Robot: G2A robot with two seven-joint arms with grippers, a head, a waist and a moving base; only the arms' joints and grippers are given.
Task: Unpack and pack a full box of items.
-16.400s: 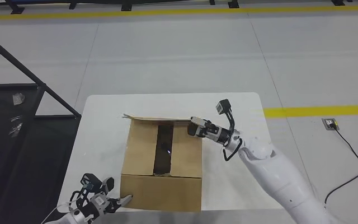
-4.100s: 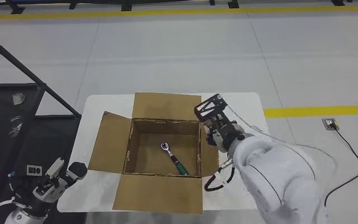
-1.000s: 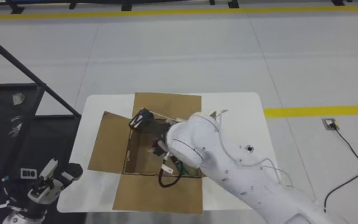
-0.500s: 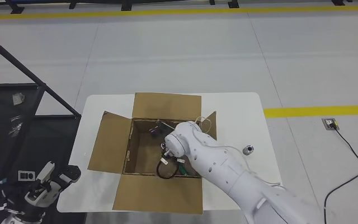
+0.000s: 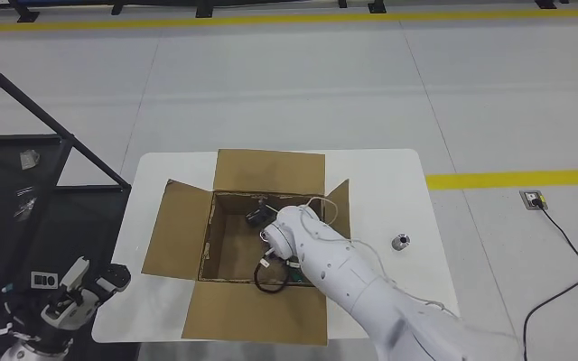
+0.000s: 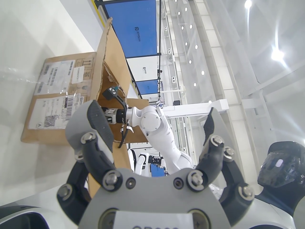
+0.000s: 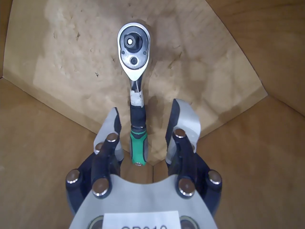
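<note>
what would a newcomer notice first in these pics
The open cardboard box on the white table, with the right arm reaching inside. On its floor lies a ratchet wrench, green handle straddled by the open right gripper. The left gripper hangs open beside the table's corner.

A: What sort of place is this, a home or a shop?

B: Neither. It looks like a big industrial hall or robot test floor. The pale grey sealed floor (image 5: 271, 81) is marked with a long yellow painted line (image 5: 271, 18) and a shorter yellow stripe (image 5: 501, 179).

A: Anything else?

B: A small square floor socket (image 5: 530, 199) with a black cable (image 5: 560, 235) plugged in, and a black metal frame (image 5: 63, 135) beside the plain white rectangular table (image 5: 388, 180).

A: And higher up?

B: The left wrist view shows a very high white ceiling (image 6: 238, 48) with rows of round lamps (image 6: 202, 72), large blue partition panels (image 6: 140, 32), and more white machinery (image 6: 143, 162) standing far behind.
</note>
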